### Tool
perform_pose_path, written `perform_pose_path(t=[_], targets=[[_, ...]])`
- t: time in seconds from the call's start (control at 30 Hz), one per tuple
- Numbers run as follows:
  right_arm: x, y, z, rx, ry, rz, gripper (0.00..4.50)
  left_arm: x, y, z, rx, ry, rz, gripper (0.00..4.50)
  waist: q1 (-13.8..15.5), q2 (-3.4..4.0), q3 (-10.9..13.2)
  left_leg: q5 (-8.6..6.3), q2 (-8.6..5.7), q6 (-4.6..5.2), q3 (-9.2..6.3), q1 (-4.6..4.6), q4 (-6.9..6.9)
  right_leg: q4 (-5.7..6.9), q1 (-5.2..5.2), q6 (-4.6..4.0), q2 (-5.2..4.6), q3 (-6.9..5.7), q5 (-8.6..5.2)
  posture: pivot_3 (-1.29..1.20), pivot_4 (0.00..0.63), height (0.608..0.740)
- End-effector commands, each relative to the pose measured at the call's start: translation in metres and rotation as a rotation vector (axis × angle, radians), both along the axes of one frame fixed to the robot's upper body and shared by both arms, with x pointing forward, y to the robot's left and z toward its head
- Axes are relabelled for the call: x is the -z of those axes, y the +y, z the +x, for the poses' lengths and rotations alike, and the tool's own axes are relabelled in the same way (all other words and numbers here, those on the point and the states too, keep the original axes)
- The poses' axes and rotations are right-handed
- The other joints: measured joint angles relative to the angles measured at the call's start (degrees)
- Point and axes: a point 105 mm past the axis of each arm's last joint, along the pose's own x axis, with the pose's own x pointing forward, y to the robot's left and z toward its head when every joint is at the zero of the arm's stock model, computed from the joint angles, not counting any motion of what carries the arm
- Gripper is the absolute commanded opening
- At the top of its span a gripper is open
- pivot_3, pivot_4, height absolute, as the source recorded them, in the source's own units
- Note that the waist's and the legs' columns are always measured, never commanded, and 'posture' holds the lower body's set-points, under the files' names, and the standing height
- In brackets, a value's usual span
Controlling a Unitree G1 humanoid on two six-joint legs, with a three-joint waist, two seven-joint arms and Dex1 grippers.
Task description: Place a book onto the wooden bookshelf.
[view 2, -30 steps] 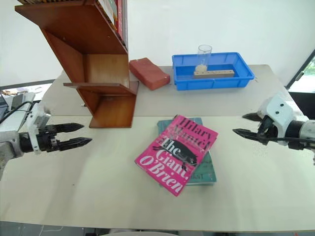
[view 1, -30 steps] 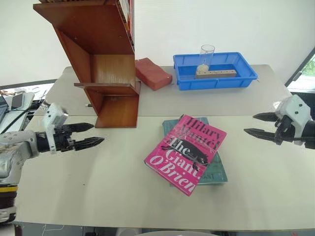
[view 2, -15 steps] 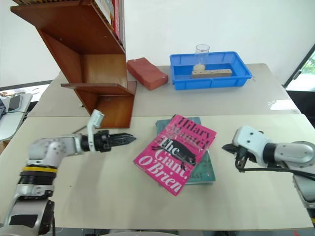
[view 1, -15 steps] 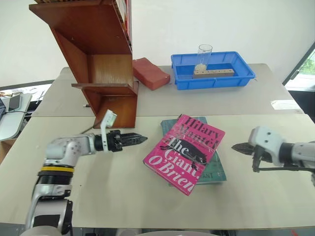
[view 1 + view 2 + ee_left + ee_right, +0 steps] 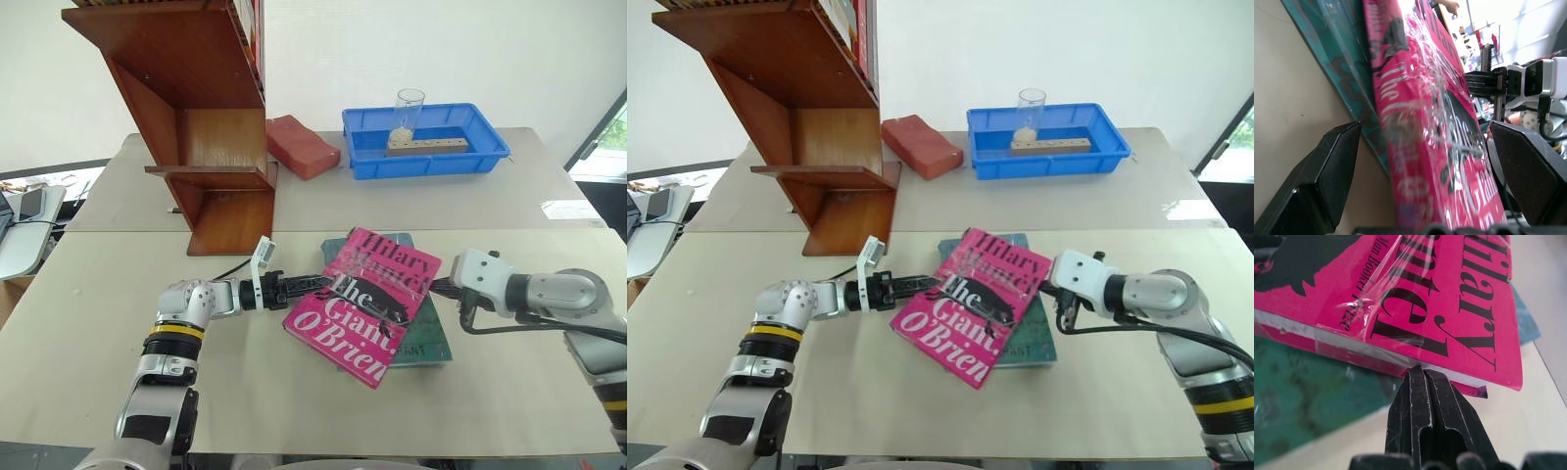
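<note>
The right wrist view shows the right gripper (image 5: pixel 1422 369) pressed shut, its tips against the page edge of the book (image 5: pixel 377 299). The left gripper (image 5: pixel 1425 161) gapes wide astride its opposite edge. "Hilary Mantel The Giant O'Brien"; lying diagonally atop the teal book (image 5: pixel 431 338), title end nearest the wooden bookshelf (image 5: pixel 211 127)

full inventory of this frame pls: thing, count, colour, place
book: 1, bright pink, on the teal book, mid-table.
teal book: 1, teal-green, flat under the pink one.
wooden bookshelf: 1, reddish-brown, back left of table.
brick-like block: 1, red, beside the shelf.
tray: 1, blue, back of table.
wooden block: 1, tan, in tray.
clear cup: 1, in tray.
table: 1, beige.
left gripper: open, straddling the pink book's left edge.
right gripper: shut, tips at the book's right edge.
</note>
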Motion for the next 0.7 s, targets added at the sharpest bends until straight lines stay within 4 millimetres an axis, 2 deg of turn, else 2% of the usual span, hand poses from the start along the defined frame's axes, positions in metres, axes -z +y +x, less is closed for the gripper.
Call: perform_pose_path(t=[0.03, 0.23, 0.37, 0.57, 0.7], targets=[[-0.011, 0.021, 0.005, -0.08, -0.047, 0.042, 0.02, -0.016, -0.004, 0.002, -0.05, -0.018, -0.089, 4.5, -0.01, 0.0, 0.0, 0.0, 0.0, 0.0, -0.03, 0.0, 0.01, 0.0, 0.01, -0.01, 0.0, -0.01, 0.01, 0.0, 0.15, 0.649], [-0.015, 0.033, 0.009, -0.114, -0.049, 0.08, 0.02, -0.022, -0.005, -0.011, -0.064, -0.005, -0.135, 4.5, 0.17, 0.0, 0.0, 0.03, -0.05, -0.06, -0.11, -0.01, 0.0, -0.01, 0.07, -0.17, -0.01, -0.02, 0.11, 0.0, 0.15, 0.649], [-0.021, 0.037, 0.011, -0.118, -0.058, 0.112, 0.0, -0.025, -0.002, -0.016, -0.084, -0.01, -0.152, 3.27, 0.27, 0.0, 0.0, 0.05, -0.07, -0.09, -0.17, -0.01, 0.0, -0.04, 0.1, -0.16, -0.01, -0.02, 0.11, 0.0, 0.15, 0.649], [-0.037, 0.039, 0.012, -0.125, -0.084, 0.15, 0.0, -0.044, 0.005, -0.017, -0.121, -0.057, -0.188, 0.71, 0.28, 0.0, 0.0, 0.06, -0.11, -0.11, -0.25, 0.0, 0.0, -0.12, 0.2, -0.15, -0.01, -0.04, 0.11, 0.0, 0.15, 0.649], [-0.059, 0.028, 0.009, -0.095, -0.122, 0.161, 0.0, -0.073, 0.024, -0.013, -0.169, -0.183, -0.194, 0.69, 0.19, -0.01, 0.01, 0.06, -0.1, -0.11, -0.27, 0.0, -0.03, -0.19, 0.24, -0.15, -0.01, -0.05, 0.11, 0.0, 0.15, 0.649]])
